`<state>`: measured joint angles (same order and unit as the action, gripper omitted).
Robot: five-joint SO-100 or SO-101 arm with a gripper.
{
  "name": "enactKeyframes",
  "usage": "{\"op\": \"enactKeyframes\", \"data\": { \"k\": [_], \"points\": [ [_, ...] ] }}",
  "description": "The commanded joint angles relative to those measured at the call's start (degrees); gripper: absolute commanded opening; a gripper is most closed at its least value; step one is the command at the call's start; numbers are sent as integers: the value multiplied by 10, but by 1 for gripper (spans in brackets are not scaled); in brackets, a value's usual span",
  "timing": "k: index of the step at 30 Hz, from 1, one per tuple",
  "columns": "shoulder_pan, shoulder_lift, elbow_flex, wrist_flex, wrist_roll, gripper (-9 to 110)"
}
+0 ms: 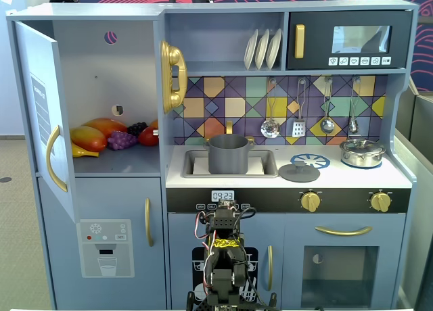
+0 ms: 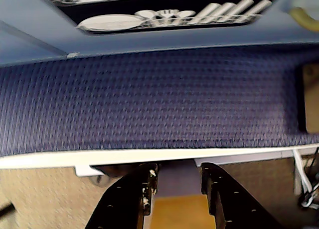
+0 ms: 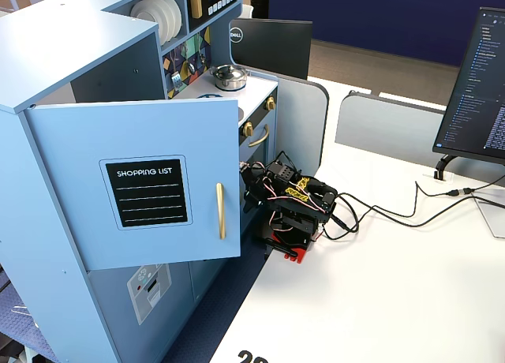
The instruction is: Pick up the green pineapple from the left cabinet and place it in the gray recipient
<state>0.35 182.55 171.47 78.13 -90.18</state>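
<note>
Green pineapple not discernible among fruit in left cabinet; pincer slightly parted, empty.

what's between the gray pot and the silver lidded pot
a gray lid lies flat between gray pot and silver lidded pot, in a fixed view
</note>
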Motion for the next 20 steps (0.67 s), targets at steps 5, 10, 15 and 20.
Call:
{"op": "enactKeyframes", "data": {
  "k": [5,10,15,20],
  "points": [
    [5,-4,5,96,33,5],
    [5,-4,5,96,35,6],
    [5,-4,5,96,35,6],
    [5,-4,5,96,35,6]
  ]
}}
